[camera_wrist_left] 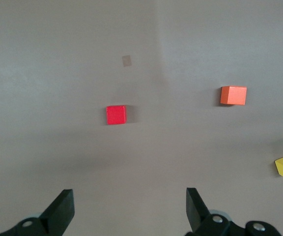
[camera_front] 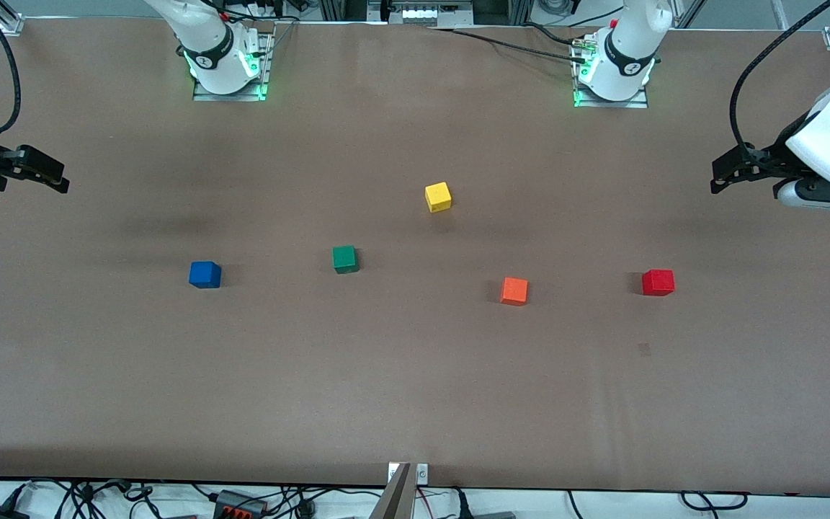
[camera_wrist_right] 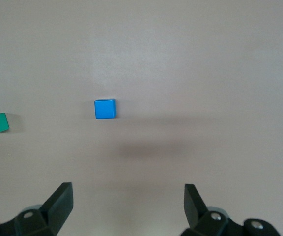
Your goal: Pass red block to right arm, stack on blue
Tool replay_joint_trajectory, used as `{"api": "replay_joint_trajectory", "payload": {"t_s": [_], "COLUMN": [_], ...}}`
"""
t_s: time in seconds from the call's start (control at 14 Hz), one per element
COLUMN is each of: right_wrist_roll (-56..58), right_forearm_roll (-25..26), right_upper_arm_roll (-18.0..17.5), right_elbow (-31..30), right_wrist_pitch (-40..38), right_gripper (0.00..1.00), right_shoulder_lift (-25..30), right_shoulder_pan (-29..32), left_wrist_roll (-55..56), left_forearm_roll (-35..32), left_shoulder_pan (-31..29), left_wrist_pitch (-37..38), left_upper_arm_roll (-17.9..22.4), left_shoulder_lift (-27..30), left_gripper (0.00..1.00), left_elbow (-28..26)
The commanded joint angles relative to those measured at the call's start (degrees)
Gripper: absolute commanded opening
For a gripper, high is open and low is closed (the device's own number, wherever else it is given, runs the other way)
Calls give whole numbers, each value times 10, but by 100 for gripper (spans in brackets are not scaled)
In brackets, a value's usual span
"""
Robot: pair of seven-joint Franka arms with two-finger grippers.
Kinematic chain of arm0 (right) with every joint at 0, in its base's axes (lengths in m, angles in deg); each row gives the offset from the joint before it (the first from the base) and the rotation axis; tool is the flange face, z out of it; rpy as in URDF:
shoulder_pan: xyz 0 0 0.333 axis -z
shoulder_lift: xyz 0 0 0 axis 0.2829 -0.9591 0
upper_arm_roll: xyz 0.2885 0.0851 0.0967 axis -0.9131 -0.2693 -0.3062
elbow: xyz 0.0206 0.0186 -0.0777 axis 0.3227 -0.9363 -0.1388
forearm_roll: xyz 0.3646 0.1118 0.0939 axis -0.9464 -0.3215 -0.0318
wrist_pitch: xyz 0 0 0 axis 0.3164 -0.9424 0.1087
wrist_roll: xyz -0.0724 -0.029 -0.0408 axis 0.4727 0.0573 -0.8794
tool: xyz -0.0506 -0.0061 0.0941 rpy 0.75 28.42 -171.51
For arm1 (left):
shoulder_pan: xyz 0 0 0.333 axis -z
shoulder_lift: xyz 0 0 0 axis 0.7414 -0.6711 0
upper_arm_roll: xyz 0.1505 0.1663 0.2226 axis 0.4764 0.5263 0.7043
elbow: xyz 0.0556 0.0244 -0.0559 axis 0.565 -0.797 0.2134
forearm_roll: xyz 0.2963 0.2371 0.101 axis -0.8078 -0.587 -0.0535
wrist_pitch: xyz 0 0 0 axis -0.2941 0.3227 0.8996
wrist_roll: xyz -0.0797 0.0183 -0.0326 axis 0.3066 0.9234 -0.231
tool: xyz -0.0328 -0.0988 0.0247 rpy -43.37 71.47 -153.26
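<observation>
Front view: red block [camera_front: 658,282], blue [camera_front: 204,274] apparently untouched.

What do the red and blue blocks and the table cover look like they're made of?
Red block and blue block: probably painted wood or plastic, with an even matte colour, crisp edges and no glare. Table cover: seemingly brown paper or thin matte sheet, since faint creases show.

We find five blocks resting apart on the brown table [camera_front: 415,404]: blue block [camera_front: 204,274], green block [camera_front: 344,259], yellow block [camera_front: 438,197] (farthest from the camera), orange block [camera_front: 514,290], red block [camera_front: 658,282]. The left gripper [camera_front: 728,171] and right gripper [camera_front: 55,175] hang over the table's ends, each empty.
</observation>
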Motion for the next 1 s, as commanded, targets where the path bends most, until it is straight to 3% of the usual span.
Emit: {"api": "replay_joint_trajectory", "payload": {"t_s": [0.0, 0.93], "right_wrist_roll": [8, 3], "right_forearm_roll": [-8, -8], "right_upper_arm_roll": [-1, -1], "right_elbow": [-19, -20], "right_wrist_pitch": [1, -20], "right_gripper": [100, 100], "right_shoulder_lift": [21, 16], "right_shoulder_pan": [4, 1], "left_wrist_roll": [-14, -12], "left_forearm_roll": [4, 10], "left_shoulder_pan": [0, 0], "left_wrist_pitch": [12, 11], "left_upper_arm_roll": [4, 8], "left_shoulder_lift": [4, -10], "left_gripper": [100, 100], "left_elbow": [8, 9]}}
